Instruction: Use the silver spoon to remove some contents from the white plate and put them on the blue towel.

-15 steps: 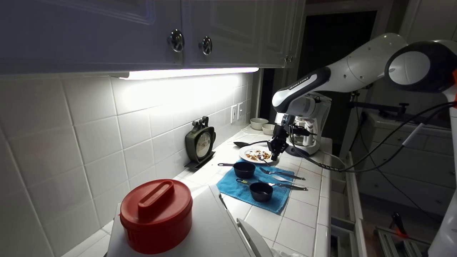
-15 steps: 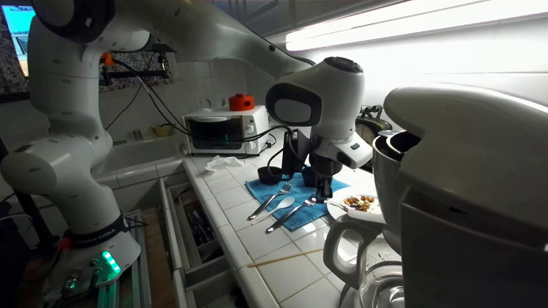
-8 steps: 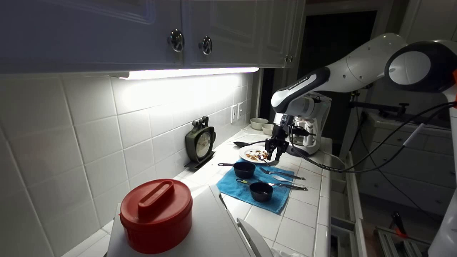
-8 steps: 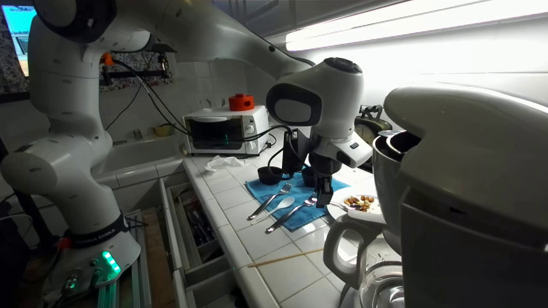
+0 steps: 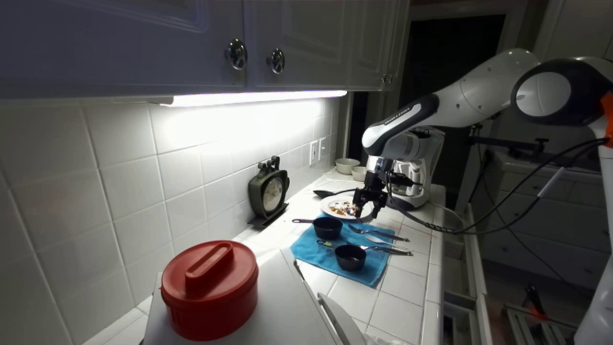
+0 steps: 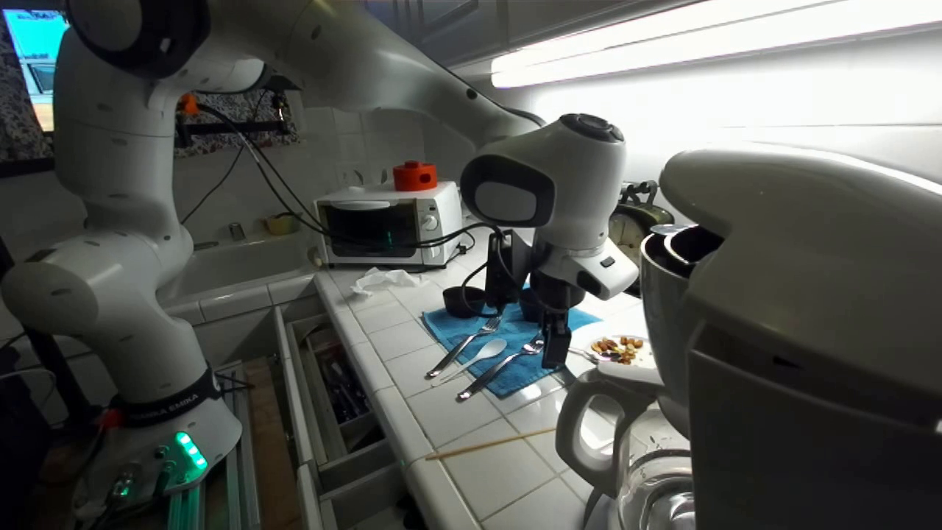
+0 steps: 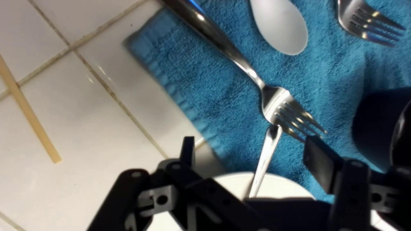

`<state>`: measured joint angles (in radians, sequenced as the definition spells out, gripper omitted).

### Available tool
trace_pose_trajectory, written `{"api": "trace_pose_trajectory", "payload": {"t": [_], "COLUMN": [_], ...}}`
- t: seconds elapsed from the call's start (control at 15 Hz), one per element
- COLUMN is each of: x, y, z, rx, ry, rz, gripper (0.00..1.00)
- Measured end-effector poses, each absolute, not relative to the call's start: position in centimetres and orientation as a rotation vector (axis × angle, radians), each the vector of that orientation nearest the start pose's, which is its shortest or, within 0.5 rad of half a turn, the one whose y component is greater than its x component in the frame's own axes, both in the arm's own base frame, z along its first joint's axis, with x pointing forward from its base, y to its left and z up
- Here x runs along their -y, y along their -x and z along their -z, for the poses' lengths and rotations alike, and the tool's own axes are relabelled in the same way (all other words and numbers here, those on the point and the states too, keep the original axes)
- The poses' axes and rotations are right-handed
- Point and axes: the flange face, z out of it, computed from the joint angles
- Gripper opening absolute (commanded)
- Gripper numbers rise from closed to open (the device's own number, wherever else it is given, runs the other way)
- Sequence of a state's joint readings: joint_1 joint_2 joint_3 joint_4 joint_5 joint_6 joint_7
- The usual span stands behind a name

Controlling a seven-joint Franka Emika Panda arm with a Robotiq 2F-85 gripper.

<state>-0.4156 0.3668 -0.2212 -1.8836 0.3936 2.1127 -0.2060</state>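
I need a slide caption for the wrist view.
Open fingers frame a silver handle reaching from the white plate over the blue towel, near a fork and a white spoon.

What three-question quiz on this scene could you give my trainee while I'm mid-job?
1. True or false: in the wrist view, the handle of the silver spoon shows between the open jaws of the gripper.
2. How many black cups stand on the blue towel?
3. Which holds the contents: a) a black cup, b) the white plate, c) the white spoon?

Key: 1. True. 2. Two. 3. b.
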Motion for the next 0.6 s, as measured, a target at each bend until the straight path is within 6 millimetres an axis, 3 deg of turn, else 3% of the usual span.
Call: {"api": "trace_pose_trajectory", "payload": {"t": [0.27,0.47,0.6], "x": [34.64,34.73,34.74], "y": [-50.94,-51.0,-51.04], "z": [-30.65,-30.39,-30.24], "rx": [-0.923,-0.936,-0.942], "ry": [2.714,2.705,2.699], "rz": [-0.02,-0.014,-0.013], "gripper": [0.53,0.67,0.66]}}
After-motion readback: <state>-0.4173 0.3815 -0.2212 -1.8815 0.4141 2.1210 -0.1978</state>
